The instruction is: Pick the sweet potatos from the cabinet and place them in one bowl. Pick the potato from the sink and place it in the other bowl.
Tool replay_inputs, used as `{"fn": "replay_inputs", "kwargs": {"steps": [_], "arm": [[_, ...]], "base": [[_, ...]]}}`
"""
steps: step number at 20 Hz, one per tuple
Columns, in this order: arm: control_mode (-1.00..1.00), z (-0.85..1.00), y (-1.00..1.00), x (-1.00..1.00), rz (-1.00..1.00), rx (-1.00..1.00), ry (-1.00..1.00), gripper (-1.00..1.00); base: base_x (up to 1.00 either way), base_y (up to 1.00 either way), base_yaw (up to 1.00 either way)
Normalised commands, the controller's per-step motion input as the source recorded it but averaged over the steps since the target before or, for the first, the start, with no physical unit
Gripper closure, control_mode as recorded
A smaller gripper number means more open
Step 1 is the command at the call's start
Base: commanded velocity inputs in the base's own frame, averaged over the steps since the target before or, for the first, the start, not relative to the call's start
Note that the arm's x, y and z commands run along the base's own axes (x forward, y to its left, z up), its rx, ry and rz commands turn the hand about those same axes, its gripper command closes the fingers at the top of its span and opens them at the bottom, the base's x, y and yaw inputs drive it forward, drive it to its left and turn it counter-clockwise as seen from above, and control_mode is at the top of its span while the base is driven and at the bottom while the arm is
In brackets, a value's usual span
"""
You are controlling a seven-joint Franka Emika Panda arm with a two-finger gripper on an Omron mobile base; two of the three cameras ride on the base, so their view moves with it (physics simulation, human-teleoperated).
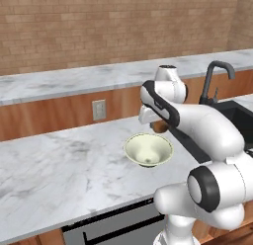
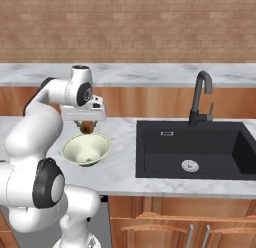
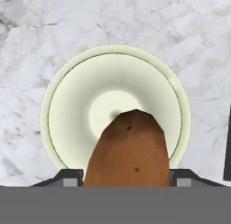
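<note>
Gripper (image 2: pixel 88 126): jaws clamped on the small oval orange-brown potato (image 3: pixel 128 148), held above the bowl | Bowl: shallow pale cream-green bowl (image 2: pixel 86 148) on the white-grey marbled counter (image 1: pixel 59 160), directly under the potato, apart from it | Sink: matte black rectangular basin (image 2: pixel 192 149) with round silver drain, beside the bowl.

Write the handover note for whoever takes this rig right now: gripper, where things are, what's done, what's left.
Gripper: shut on the potato, hanging right over the pale bowl on the counter.
Pale bowl: empty, left of the sink.
Sink: no potato in it, so the pick is done.
Left: let go so the potato drops into the pale bowl. The sweet potatoes, cabinet and brown bowl are out of frame; their state can't be told from here.
</note>
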Motion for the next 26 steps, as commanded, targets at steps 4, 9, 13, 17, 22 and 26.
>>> {"fn": "replay_inputs", "kwargs": {"steps": [4, 9, 13, 17, 22, 26], "arm": [[-1.00, -0.42, 0.06, -0.04, 0.05, 0.00, 0.00, 1.00], [-1.00, -0.33, 0.20, 0.00, 0.02, 0.00, 0.00, 1.00], [-1.00, -0.07, 0.23, 0.05, 0.04, 0.00, 0.00, 1.00], [-1.00, 0.00, 0.07, 0.32, 0.05, 0.00, 0.00, 1.00], [-1.00, 0.00, 0.05, 0.42, 0.02, 0.00, 0.00, 1.00], [-1.00, -0.02, 0.01, 0.11, 0.00, 0.00, 0.00, 1.00]], "base": [[0.00, 0.00, 0.00], [0.00, 0.00, 0.00], [0.00, 0.00, 0.00], [0.00, 0.00, 0.00], [0.00, 0.00, 0.00], [0.00, 0.00, 0.00]]}}
